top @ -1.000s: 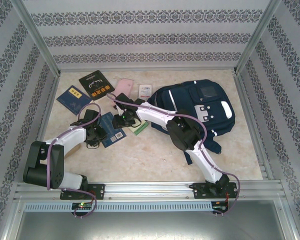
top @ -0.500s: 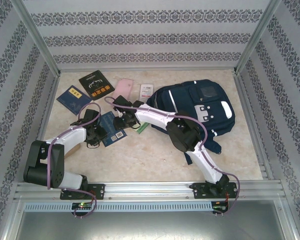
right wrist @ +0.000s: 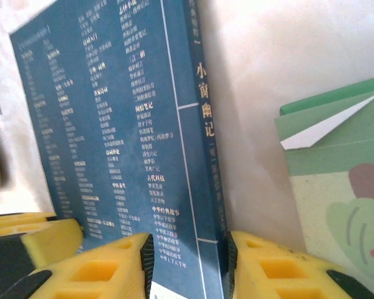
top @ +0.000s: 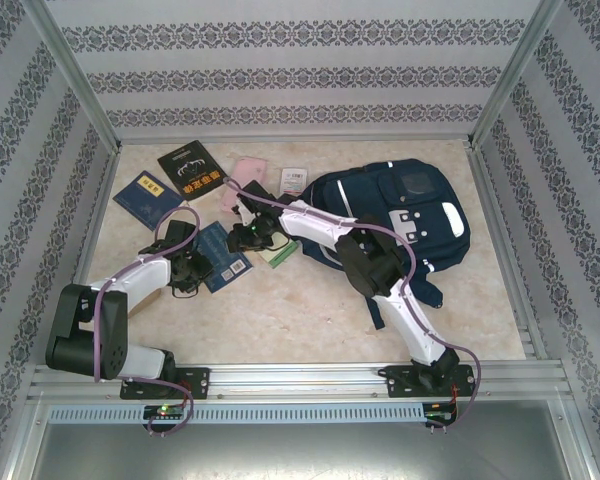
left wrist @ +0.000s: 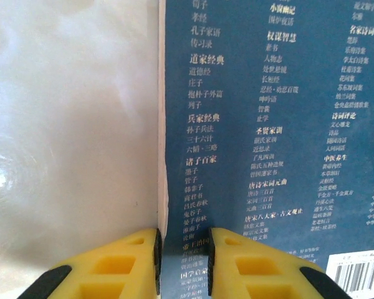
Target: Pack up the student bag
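Student bag [top: 400, 215] awaits loading: left gripper [left wrist: 184, 240] and right gripper [right wrist: 190, 243] straddle blue book [top: 225, 265] edges; whether either clamps it cannot be told; next, secure and lift bagward

White shells and black joints make up the left arm [top: 130, 275] and right arm [top: 310, 222], each trailing a purple cable [top: 100, 320]. The left gripper [left wrist: 184, 249] and right gripper [right wrist: 188, 261] have yellow pocketed fingers [left wrist: 106, 268] with black inner strips.
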Motion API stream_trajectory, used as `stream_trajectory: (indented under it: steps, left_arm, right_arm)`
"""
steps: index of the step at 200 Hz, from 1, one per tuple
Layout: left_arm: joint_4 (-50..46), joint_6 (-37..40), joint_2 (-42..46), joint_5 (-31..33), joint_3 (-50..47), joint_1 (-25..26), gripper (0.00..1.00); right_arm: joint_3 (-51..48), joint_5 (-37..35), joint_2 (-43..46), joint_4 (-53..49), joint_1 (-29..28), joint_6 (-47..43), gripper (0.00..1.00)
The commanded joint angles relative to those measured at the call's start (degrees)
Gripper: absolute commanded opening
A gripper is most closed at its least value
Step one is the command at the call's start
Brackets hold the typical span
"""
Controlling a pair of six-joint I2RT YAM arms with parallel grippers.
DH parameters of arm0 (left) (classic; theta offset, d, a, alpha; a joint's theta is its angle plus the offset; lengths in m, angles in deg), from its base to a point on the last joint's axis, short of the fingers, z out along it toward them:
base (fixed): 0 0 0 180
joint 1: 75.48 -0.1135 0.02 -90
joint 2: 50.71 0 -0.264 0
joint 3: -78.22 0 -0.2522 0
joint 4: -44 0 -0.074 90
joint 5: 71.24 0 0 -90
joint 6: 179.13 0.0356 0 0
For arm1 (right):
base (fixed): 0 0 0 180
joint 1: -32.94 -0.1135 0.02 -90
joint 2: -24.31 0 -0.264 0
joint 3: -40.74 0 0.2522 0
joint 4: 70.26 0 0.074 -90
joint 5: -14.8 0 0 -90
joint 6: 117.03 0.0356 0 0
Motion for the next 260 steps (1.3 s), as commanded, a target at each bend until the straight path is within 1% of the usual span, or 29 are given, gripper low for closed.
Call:
stream_trajectory:
  steps: [1,15,28,35,50,59,67,76,90,109,123,135,150,163,169,174,179,191,204,221,242,260]
  left_arm:
    - [0.86,0.45,-2.11,-3.0,-3.0,0.25,0.25]
    - [0.54,0.52,-1.51,-2.92,-2.94,0.21,0.25]
    - [0.33,0.63,-1.05,-2.83,-2.93,0.26,0.25]
    - [0.18,0.67,-0.87,-2.71,-3.0,0.24,0.25]
    - [0.25,0.57,-0.58,-2.9,-3.01,0.24,0.25]
    - [0.18,0.61,-0.34,-2.88,-3.08,0.26,0.25]
    - [-0.07,0.54,-0.01,-2.89,-2.97,0.26,0.25]
    - [-0.61,0.51,0.58,-2.7,-2.72,0.26,0.25]
    - [-2.03,0.52,2.06,-2.23,-2.23,0.26,0.26]
    - [-4.31,0.52,5.39,-1.56,-0.92,0.25,0.33]
    - [-5.48,0.17,8.11,-1.78,0.28,0.26,0.42]
    - [-5.28,-0.47,10.63,-3.07,1.3,0.13,0.47]
    - [-3.95,-1.52,13.32,-5.02,2.59,0.18,0.56]
    - [-1.87,-2.59,14.81,-6.76,3.97,0.04,0.62]
    - [-0.57,-3.38,15.31,-7.79,4.45,-0.1,0.67]
    - [0.95,-4.17,15.56,-8.91,4.67,-0.21,0.69]
    - [3.07,-5.37,15.6,-10.45,4.62,-0.58,0.74]
    - [9.94,-9.12,15.2,-15.32,3.8,-1.51,0.78]
    - [18.09,-13.64,14.34,-18.61,2.92,-1.93,0.78]
    - [27.44,-18.54,12.64,-21.51,2.39,-2.11,0.79]
    - [38.74,-23.85,9.43,-24.89,2.51,-2.07,0.79]
    - [47.35,-27.78,5.37,-27.77,3.27,-2.12,0.79]
  right_arm:
    - [-2.45,19.59,4.32,11.65,-3.87,6.0,0.35]
    - [-4.02,20.91,6.09,14.43,-3.58,7.6,0.32]
    - [-4.41,20.96,7.19,14.51,-3.56,7.69,0.26]
    - [-4.66,20.95,7.45,14.52,-3.57,7.64,0.26]
    - [-3.88,20.07,6.8,11.71,-3.6,6.12,0.25]
    - [-3.42,19.37,6.16,9.62,-3.57,5.32,0.24]
    - [-3.7,18.58,5.88,8.84,-3.48,5.05,0.19]
    - [-4.5,17.35,5.95,8.44,-3.18,5.07,0.1]
    - [-6.13,15.57,6.9,8.33,-2.59,4.84,0.0]
    - [-8.95,13.65,9.31,9.34,-1.33,4.74,0.0]
    - [-10.63,13.1,11.44,10.58,-0.2,4.98,0.0]
    - [-11.48,12.7,13.41,11.26,0.9,5.13,0.0]
    - [-12.58,12.48,15.92,12.57,2.36,5.79,0.0]
    - [-13.39,12.08,18.1,13.17,3.75,6.29,0.0]
    - [-13.88,12.16,19.12,13.62,4.53,6.72,0.0]
    - [-14.44,12.24,20.0,14.04,5.17,7.08,0.0]
    - [-14.9,12.36,20.82,14.55,5.74,7.51,0.0]
    - [-16.26,12.96,23.01,15.61,7.47,8.48,0.0]
    - [-18.1,13.59,25.57,17.05,9.52,9.66,0.0]
    - [-21.63,15.25,29.03,21.67,12.46,13.29,0.0]
    - [-27.11,18.75,31.97,32.69,15.87,21.37,0.0]
    - [-30.83,20.59,33.24,41.79,17.4,27.92,0.0]
